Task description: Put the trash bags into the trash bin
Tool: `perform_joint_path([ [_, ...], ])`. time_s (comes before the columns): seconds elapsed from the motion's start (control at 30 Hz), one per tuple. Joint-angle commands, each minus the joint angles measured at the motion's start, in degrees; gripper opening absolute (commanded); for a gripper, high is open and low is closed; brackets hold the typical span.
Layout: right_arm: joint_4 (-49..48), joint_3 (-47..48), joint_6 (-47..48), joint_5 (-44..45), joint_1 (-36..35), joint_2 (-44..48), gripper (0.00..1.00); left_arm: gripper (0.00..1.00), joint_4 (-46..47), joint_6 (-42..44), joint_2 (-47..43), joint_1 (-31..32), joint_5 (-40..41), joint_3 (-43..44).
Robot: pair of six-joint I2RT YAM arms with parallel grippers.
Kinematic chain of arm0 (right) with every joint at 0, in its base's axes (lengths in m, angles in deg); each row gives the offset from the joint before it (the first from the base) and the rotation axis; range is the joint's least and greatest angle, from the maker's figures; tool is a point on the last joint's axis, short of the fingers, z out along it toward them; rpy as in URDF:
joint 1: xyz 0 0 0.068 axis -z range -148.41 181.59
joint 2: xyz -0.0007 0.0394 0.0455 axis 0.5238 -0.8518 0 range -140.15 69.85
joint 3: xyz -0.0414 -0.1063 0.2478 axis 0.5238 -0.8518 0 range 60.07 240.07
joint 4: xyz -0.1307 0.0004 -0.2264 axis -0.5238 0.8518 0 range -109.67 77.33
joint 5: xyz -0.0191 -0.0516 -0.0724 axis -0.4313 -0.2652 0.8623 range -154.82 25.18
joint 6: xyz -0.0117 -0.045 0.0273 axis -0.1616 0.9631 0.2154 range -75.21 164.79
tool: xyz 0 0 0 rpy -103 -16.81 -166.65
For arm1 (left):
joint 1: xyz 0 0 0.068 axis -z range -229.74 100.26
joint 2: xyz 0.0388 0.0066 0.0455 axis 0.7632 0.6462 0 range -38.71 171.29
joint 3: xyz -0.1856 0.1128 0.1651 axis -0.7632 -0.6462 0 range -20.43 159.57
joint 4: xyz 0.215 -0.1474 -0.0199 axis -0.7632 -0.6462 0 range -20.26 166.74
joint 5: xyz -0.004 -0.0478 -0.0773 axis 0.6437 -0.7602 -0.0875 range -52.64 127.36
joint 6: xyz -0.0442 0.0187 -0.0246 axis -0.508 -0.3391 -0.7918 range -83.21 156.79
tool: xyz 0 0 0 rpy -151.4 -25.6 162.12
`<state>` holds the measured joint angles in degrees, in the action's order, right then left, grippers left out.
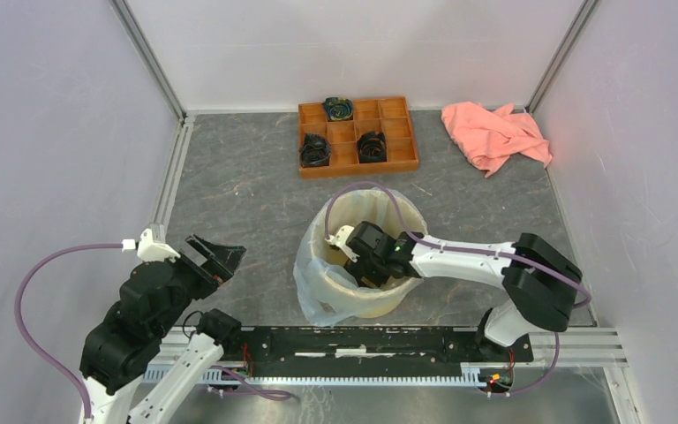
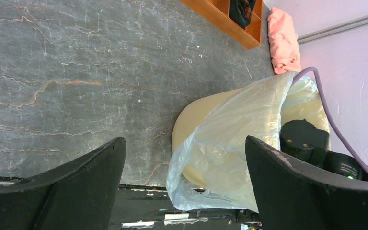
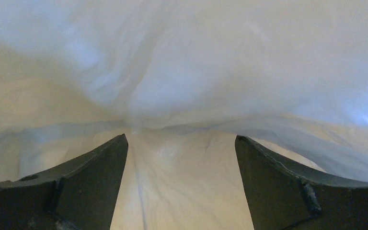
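The thin, translucent pale blue-grey plastic bag (image 1: pixel 318 287) sits inside the round pale yellow plastic bucket (image 1: pixel 381 303), with its loose edge spilling over the near-left rim. The right gripper (image 1: pixel 366 269) is down inside, its fingers spread wide, only film ahead of them and nothing gripped. The left gripper (image 1: pixel 218 256) hangs wide open, well apart to the left. My worry is that a fingertip snags the crinkly film on the way up, dragging the bag out or tipping the unheld bucket.

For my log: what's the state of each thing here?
trash bag: draped over the bin's rim, partly outside.
trash bin: upright.
left gripper: open, empty.
right gripper: open, inside the bin.
pink cloth: crumpled.
wooden tray: three compartments filled.
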<state>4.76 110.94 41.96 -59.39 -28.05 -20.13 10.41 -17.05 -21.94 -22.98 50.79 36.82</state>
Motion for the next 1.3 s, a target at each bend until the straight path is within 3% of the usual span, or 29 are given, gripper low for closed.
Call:
perform_joint_path([
  [0.0, 5.1, 4.8, -1.6, 0.1, -0.4, 6.4, 0.92, 1.0, 1.1, 2.3, 0.6, 0.2, 0.7, 0.8],
  [0.33, 6.5, 7.6, -3.4, 2.5, -0.3, 13.0, 0.97, 1.0, 2.5, 2.5, 1.7, 0.2, -1.8, -0.6],
  [0.6, 9.3, 15.7, -2.7, 1.9, -0.4, 19.3, 0.98, 1.0, 5.6, 6.2, 4.8, 0.1, -2.6, 4.9],
  [0.93, 12.7, 37.1, 2.3, 5.4, -0.4, 32.3, 0.98, 1.0, 11.5, 23.7, 18.0, 0.2, -5.3, 29.5],
  [1.27, 9.0, 42.1, 5.6, 12.9, -0.4, 41.8, 0.98, 1.0, 17.9, 30.8, 23.7, 0.2, -4.2, 43.7],
])
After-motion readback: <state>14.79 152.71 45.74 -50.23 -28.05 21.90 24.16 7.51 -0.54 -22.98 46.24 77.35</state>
